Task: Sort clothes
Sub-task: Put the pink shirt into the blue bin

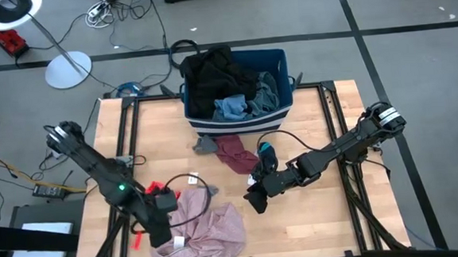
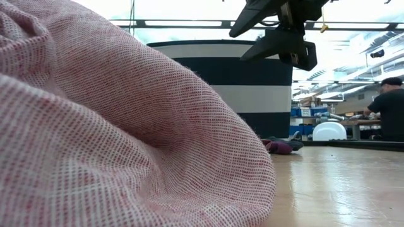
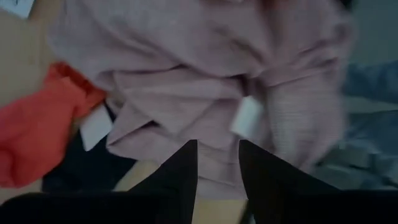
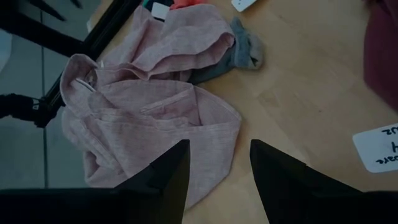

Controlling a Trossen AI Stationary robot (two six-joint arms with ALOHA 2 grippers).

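The left arm reaches from the table's left side down toward the front edge. Its gripper (image 1: 162, 228) hangs just over the pink shirt (image 1: 207, 233), and its two fingers (image 3: 180, 171) stand a little apart with nothing between them. The pink shirt lies in a crumpled heap at the front of the table (image 1: 315, 227). A red-orange piece (image 1: 154, 186) sits beside it on the left, touching it, with something dark (image 3: 81, 165) under it.

The right arm comes in from the right side, bent low across the middle. Its gripper (image 1: 257, 197) is over bare wood, near the shirt but not touching it. Its fingers (image 4: 165, 177) are apart too and hold nothing.

A maroon piece (image 1: 234, 154) lies on the wood just in front of the bin (image 1: 276, 58), with a small grey piece (image 1: 206, 145) next to it. The bin sits at the back and is stuffed with black (image 1: 214, 77) and blue clothes (image 1: 232, 107). A white tag (image 4: 379, 146) with writing lies on the wood.

From down low the pink shirt blocks nearly half the view. A person (image 2: 388, 107) is far off in the room behind
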